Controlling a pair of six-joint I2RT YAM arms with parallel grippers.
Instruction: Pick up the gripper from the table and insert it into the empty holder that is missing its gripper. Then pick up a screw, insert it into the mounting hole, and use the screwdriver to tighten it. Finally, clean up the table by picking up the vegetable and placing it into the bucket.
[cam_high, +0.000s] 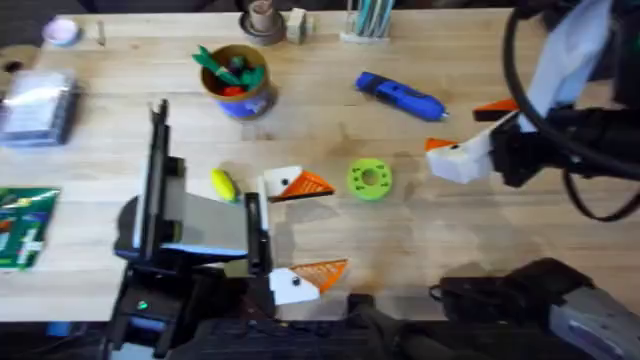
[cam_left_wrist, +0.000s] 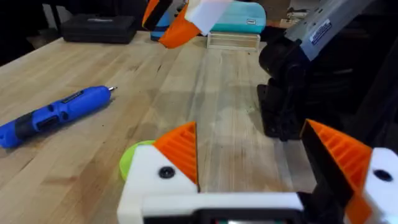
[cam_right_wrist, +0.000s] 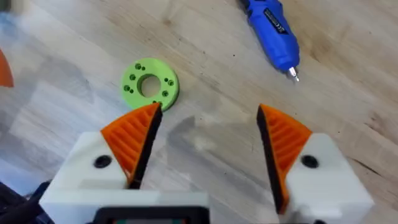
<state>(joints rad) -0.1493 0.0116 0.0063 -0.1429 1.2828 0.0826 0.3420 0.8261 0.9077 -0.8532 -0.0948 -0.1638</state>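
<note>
The blue screwdriver (cam_high: 400, 97) (cam_left_wrist: 56, 115) (cam_right_wrist: 273, 28) lies on the table (cam_high: 420, 230) at the back right of centre. The yellow vegetable (cam_high: 222, 184) rests beside my left arm. Behind it stands the yellow-orange bucket (cam_high: 235, 85), holding green and red toys. My left gripper (cam_high: 312, 228) (cam_left_wrist: 247, 127) is open low over the table's middle, orange tips on both white fingers. To the right my right gripper (cam_high: 468, 127) (cam_right_wrist: 207, 112) hangs open, both orange tips in place, between the screwdriver and a green disc. The loose gripper, the holder and the screw are out of view.
A lime-green disc (cam_high: 369, 179) (cam_right_wrist: 149, 86) (cam_left_wrist: 132, 158) with holes lies just right of the left gripper's far finger. A clear plastic box (cam_high: 40, 105) and a green packet (cam_high: 25, 225) sit at the left edge. Small containers (cam_high: 370, 20) line the back edge.
</note>
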